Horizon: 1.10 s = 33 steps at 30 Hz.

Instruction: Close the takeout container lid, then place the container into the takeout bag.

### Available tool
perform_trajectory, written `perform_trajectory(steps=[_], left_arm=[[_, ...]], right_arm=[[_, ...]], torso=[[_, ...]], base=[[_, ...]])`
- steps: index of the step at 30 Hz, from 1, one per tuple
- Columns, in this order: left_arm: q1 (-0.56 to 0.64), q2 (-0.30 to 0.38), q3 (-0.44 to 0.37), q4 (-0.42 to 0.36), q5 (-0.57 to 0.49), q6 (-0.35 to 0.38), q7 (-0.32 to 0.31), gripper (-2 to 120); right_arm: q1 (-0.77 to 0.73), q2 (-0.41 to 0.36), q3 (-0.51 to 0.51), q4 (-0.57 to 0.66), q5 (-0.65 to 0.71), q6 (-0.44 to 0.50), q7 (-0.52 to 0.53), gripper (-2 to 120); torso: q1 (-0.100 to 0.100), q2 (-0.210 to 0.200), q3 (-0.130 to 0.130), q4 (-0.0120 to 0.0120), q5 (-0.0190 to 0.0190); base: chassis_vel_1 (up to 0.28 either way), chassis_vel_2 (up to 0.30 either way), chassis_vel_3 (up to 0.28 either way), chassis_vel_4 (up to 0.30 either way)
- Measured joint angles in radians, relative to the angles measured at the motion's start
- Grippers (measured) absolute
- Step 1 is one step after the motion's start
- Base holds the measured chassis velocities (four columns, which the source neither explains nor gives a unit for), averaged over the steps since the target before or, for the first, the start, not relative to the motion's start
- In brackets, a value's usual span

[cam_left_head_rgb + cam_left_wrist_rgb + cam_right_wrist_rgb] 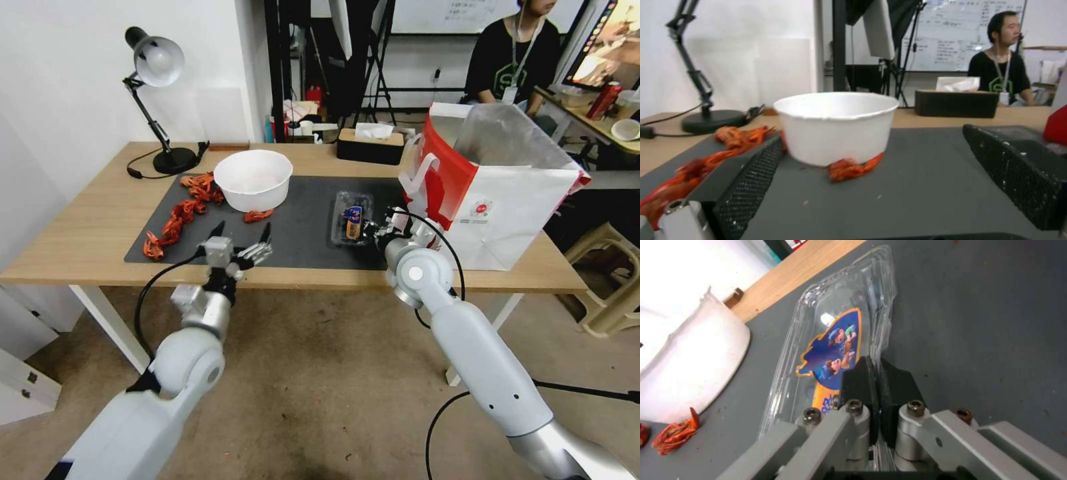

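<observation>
The takeout container [351, 220] lies flat on the dark mat [293, 230], just left of the takeout bag [497, 200]. Its clear lid [835, 330] faces up, showing the blue-yellow sticker [831, 350]. My right gripper [377, 231] is at the container's right edge. In the right wrist view the right gripper [878, 373] is shut, with the lid's thin plastic rim pinched between its black fingers [856, 380]. My left gripper [241, 235] hovers open over the mat's front edge, empty. In the left wrist view the left gripper [885, 180] points toward the white bowl.
A round white bowl [253, 179] stands at the mat's back left, with red crayfish pieces [181, 213] scattered beside it. A black desk lamp [160, 100] and a dark tissue box [370, 144] stand at the table's back. The bag's mouth stands open, upright.
</observation>
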Motion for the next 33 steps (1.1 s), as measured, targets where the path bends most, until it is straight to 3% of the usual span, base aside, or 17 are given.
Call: perform_trajectory(steps=[8, 25, 33], left_arm=[[0.098, -0.004, -0.07, -0.017, 0.028, -0.041, 0.004, 100], [0.249, -0.007, -0.112, 0.01, 0.059, -0.141, 0.005, 100], [0.265, -0.003, -0.116, 0.023, 0.065, -0.158, 0.005, 100]], right_arm=[[-0.013, -0.004, 0.013, 0.009, -0.007, 0.0, -0.006, 0], [-0.021, -0.01, 0.028, 0.012, -0.008, 0.001, -0.016, 0], [-0.015, -0.011, 0.028, 0.013, -0.005, 0.002, -0.018, 0]], torso=[[0.0, 0.0, 0.0, -0.0001, 0.0], [0.0, 0.0, 0.0, -0.0001, 0.0], [0.0, 0.0, 0.0, -0.0003, -0.0001]], base=[[0.0, 0.0, 0.0, 0.0], [0.0, 0.0, 0.0, 0.0], [0.0, 0.0, 0.0, 0.0]])
